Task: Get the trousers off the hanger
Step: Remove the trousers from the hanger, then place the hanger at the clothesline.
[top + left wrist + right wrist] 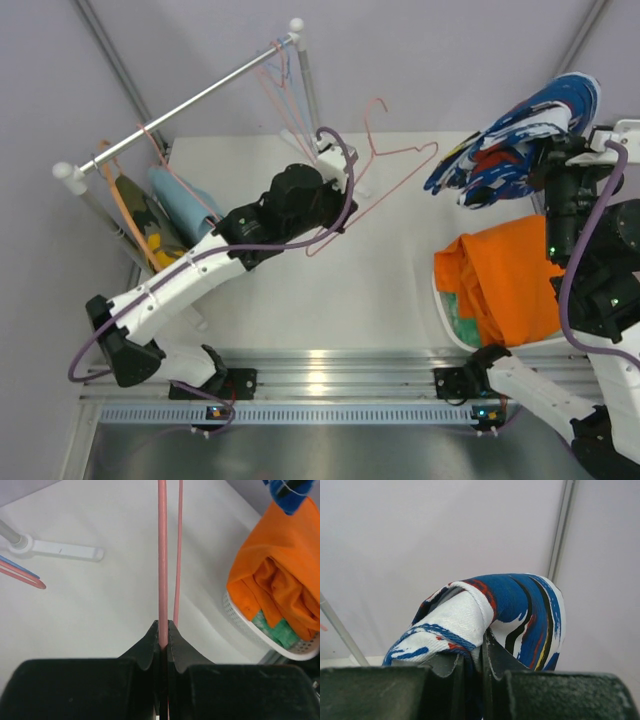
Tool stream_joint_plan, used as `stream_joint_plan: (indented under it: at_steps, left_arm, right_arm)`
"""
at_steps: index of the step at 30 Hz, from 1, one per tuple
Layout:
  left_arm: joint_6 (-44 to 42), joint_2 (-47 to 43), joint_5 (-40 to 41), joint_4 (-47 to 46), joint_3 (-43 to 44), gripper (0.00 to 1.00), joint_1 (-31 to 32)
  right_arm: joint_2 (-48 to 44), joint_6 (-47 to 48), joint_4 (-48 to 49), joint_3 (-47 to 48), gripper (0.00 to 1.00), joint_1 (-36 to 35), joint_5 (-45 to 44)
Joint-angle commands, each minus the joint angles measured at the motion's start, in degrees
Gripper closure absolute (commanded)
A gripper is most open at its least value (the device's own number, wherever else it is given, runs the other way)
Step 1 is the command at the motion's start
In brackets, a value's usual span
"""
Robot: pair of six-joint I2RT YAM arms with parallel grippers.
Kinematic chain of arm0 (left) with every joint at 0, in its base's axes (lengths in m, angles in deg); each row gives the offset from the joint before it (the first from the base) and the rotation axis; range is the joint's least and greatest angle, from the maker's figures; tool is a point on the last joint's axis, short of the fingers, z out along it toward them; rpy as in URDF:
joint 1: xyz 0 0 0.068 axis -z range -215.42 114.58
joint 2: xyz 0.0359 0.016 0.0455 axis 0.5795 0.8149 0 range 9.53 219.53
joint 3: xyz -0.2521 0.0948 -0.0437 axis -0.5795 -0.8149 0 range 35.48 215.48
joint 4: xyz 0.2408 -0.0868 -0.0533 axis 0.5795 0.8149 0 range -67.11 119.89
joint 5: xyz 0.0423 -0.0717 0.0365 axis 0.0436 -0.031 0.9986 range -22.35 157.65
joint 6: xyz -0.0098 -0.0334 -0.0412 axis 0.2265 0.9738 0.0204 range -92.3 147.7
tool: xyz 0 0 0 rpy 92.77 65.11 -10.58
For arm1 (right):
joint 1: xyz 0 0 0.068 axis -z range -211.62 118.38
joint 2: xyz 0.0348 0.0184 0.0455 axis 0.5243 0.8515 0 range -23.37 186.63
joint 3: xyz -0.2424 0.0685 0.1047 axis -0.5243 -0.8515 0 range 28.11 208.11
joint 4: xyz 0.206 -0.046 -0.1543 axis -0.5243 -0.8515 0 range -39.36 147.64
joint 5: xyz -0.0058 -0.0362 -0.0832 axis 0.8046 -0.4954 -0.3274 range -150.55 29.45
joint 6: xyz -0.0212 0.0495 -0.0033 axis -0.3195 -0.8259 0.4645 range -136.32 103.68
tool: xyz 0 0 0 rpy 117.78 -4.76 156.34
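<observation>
My left gripper [335, 180] is shut on the wire of a bare pink hanger [395, 160], held over the middle of the table; the wrist view shows the jaws [163, 627] closed on the pink wire [162, 555]. My right gripper [562, 152] is shut on the blue-and-white patterned trousers [510, 140] and holds them up at the far right, apart from the hanger; the cloth [510, 605] bulges out of the jaws [479, 647]. Orange trousers [505, 280] and mint green trousers [462, 312] lie in a white basket [250, 625]. Light blue [190, 205] and camouflage trousers [150, 222] hang on the rack.
A clothes rack with a metal rail [180, 105] stands at the far left, with empty hangers [280, 60] near its right end. Its white foot [60, 550] rests on the table. The basket sits at the near right, below my right arm.
</observation>
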Motion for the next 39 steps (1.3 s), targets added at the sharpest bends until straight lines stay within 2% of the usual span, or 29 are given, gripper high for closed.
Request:
stream_joint_plan:
  at_steps: [1, 8, 12, 20, 26, 35, 39]
  left_arm:
    - [-3.83, -6.92, -8.22, 3.23, -3.19, 1.00, -0.07]
    - [-5.67, -16.69, -8.23, 10.62, -8.39, 1.00, -0.07]
    - [-5.85, -21.52, -3.51, 14.13, -7.00, 1.00, -0.07]
    - [-1.64, -22.32, 8.28, 24.41, -1.10, 1.00, -0.07]
    - [1.79, -24.60, 16.01, 28.55, 1.62, 1.00, -0.07]
    - [3.55, -26.10, 21.38, 34.09, 8.47, 1.00, -0.07]
    - [6.36, -24.96, 29.36, 38.83, 10.68, 1.00, -0.07]
  right_arm:
    - [-1.54, 1.11, 6.35, 1.10, 1.00, -0.22, -3.24]
    - [-2.07, -0.21, 3.63, 0.48, 1.00, -0.22, -4.56]
    - [-2.16, -1.00, 1.87, -0.22, 1.00, -0.31, -5.17]
    - [-2.95, -2.14, 1.34, -1.98, 1.00, -0.22, -6.23]
    - [-2.86, -2.49, 0.20, -2.06, 1.00, -0.22, -6.23]
    - [-2.77, -2.58, 0.20, -3.03, 1.00, -0.22, -6.32]
    - [-2.86, -3.10, -0.06, -3.21, 1.00, -0.22, -6.14]
